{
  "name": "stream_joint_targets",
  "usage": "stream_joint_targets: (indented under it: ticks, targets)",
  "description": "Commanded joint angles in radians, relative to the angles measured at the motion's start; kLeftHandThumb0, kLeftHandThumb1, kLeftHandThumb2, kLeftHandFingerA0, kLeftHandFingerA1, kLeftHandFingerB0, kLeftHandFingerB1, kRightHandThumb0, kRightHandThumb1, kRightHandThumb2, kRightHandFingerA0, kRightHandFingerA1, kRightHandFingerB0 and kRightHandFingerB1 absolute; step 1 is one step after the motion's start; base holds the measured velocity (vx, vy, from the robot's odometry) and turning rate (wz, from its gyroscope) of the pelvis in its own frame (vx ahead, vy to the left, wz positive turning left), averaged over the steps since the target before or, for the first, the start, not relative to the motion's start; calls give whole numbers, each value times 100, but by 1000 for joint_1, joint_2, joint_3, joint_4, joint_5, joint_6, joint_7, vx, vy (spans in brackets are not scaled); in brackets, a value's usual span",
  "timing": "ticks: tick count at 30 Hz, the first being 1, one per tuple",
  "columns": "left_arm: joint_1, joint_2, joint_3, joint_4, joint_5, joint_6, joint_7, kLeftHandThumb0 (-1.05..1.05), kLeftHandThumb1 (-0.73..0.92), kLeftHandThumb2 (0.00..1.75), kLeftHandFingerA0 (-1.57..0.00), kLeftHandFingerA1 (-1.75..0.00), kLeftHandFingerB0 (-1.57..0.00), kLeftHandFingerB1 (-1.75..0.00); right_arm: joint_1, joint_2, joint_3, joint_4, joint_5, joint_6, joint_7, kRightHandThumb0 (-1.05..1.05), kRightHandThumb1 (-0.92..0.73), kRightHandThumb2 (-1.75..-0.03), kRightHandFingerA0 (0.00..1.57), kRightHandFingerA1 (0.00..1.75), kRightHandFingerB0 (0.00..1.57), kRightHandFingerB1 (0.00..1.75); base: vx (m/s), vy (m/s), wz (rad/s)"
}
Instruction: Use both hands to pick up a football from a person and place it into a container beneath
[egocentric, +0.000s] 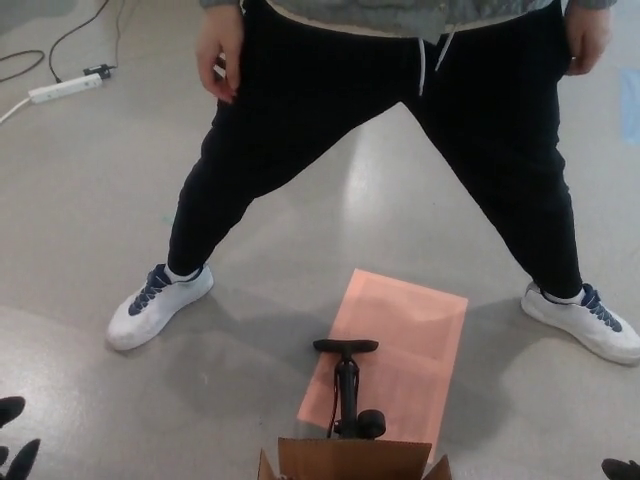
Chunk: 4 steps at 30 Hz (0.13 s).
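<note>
- No football showed anywhere in view; the person (400, 120) stood legs wide, both hands empty at the hips.
- That fitted either waiting for the ball or a drop already made.
- Cardboard box (353, 460) sat at the bottom edge, its inside hidden.
- Left hand (14, 435) and right hand (622, 468) barely peeked in; fingers impossible to judge.
- Black pump (348, 385) stood on a pink mat (405, 340).

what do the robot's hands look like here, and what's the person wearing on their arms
Only slivers of the robot show. The left hand appears as black, rounded, thick fingertips at the bottom left corner; the right hand is a small glossy black shape at the bottom right edge. No cables or markings can be seen on either. The person has grey sleeve cuffs just visible at the wrists, matching a grey top.
</note>
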Motion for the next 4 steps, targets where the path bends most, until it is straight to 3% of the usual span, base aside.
stream_joint_targets:
  ticks: [1, 2, 4]
  targets:
    - [-8, 9, -24, -1, 45, 5, 31, -34, 58, 112, 0, -46, 0, -46, -8, -25, -2, 1, -12, 20, 18, -64, -92, -69, 12, 27, 9, 22, 0, 0, 0]
    - [-12, 8, -23, 0, 43, 6, 32, -34, 58, 112, 0, -47, 0, -46, -14, -25, -3, 1, -12, 24, 18, -67, -74, -104, 5, 40, 4, 32, 0, 0, 0]
    - [-20, 7, -18, 1, 37, 8, 33, -34, 59, 112, 0, -47, 0, -46, -25, -25, -2, 1, -16, 32, 18, -67, -74, -104, 5, 41, 5, 32, 0, 0, 0]
